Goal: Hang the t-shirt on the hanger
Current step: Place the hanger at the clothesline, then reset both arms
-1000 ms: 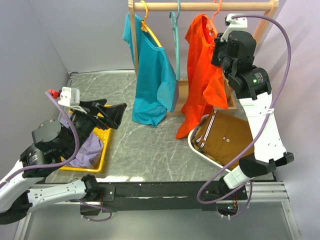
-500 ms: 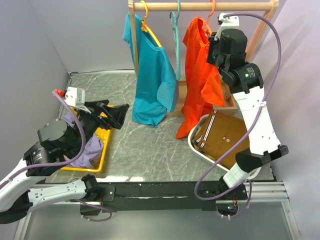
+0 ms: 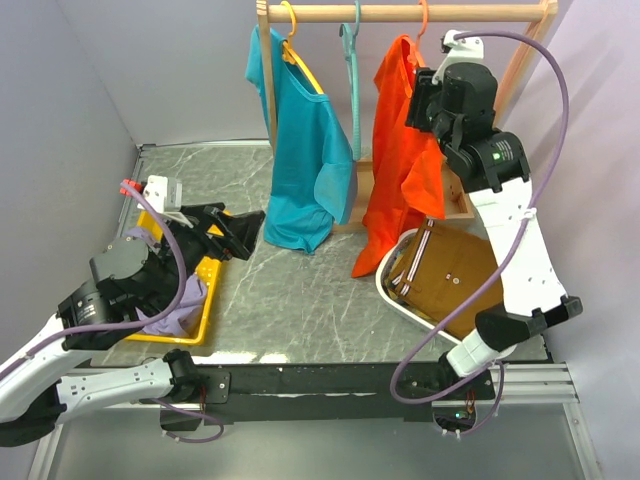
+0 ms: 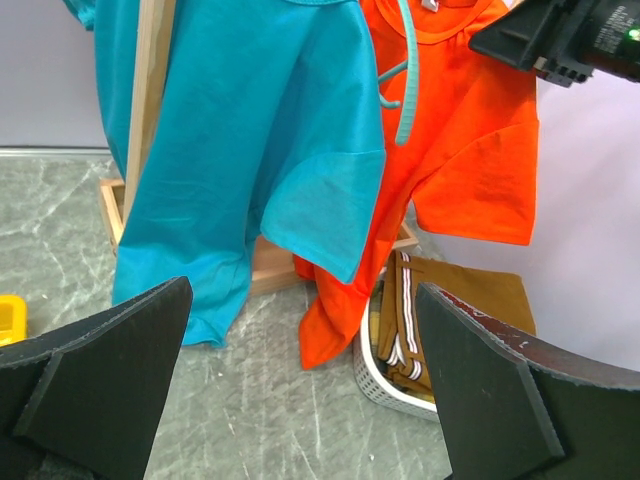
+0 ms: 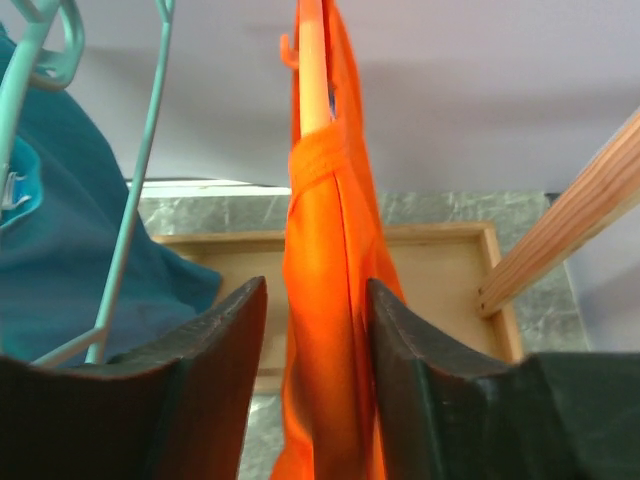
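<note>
The orange-red t-shirt (image 3: 400, 150) hangs on the orange hanger (image 3: 423, 15), whose hook sits over the wooden rail (image 3: 400, 12). In the right wrist view the hanger (image 5: 312, 60) runs up out of the shirt's shoulder (image 5: 320, 260). My right gripper (image 3: 425, 95) is high beside that shoulder. Its jaws (image 5: 315, 290) stand open around the fabric, with a small gap at the left finger. My left gripper (image 3: 235, 225) hovers well above the yellow tray, wide open and holding nothing (image 4: 302, 290), facing the t-shirt (image 4: 470, 140).
A teal t-shirt (image 3: 300, 150) and a bare teal hanger (image 3: 350, 60) hang left of the orange one. A white basket (image 3: 395, 295) holding a brown garment (image 3: 450, 275) sits under the t-shirt's hem. A yellow tray (image 3: 205, 300) holds a lilac cloth (image 3: 175, 300).
My right gripper has stayed high beside the t-shirt's shoulder, and its jaws have spread apart off the fabric. The left arm has drifted slightly right.
</note>
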`<control>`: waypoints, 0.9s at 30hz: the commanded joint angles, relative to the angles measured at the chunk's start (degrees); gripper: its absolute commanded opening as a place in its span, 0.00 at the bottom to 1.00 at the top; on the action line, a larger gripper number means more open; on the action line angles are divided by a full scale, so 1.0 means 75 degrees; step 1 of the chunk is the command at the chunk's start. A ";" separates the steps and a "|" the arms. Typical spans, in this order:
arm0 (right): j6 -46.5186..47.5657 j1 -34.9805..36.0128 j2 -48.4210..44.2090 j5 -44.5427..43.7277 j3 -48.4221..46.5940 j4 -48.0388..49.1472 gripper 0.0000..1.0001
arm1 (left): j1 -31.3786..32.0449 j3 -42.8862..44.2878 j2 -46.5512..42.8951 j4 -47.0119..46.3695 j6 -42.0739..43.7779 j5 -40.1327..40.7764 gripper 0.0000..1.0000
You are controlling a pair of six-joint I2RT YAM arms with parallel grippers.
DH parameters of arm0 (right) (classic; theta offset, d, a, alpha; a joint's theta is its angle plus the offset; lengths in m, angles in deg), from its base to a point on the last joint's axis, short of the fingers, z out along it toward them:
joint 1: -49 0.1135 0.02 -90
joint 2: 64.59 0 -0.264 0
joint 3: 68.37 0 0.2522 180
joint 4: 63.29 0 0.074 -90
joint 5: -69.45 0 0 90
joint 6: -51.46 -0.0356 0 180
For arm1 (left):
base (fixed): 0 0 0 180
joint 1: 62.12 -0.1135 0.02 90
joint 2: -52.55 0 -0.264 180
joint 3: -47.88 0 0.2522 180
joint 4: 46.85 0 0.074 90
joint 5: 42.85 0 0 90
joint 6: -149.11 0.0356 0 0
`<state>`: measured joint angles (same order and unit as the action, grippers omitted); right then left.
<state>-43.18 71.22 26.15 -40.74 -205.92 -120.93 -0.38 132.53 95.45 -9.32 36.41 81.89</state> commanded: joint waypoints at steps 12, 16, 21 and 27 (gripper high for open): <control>-0.1933 -0.0068 -0.3352 0.0593 0.2873 0.0249 0.75 | 0.0007 -0.0265 0.0081 -0.0286 -0.0395 -0.0273 0.96; -0.2415 -0.0044 -0.4491 0.1144 0.4642 0.0564 0.78 | 0.0007 -0.0405 0.0093 -0.0275 -0.0524 -0.0366 0.96; -0.3211 -0.0044 -0.6012 0.1308 0.7267 0.0729 0.79 | 0.0007 -0.0826 0.0152 -0.0333 -0.0910 -0.0671 0.96; -0.4091 -0.0021 -0.7093 0.2056 0.9740 0.1174 0.80 | 0.0007 -0.1400 0.0316 -0.0497 -0.1379 -0.0987 0.96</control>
<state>-67.93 71.09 -23.80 -30.12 -139.89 -116.16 -0.38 124.25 97.11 -10.30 29.17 77.17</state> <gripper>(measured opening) 0.795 0.966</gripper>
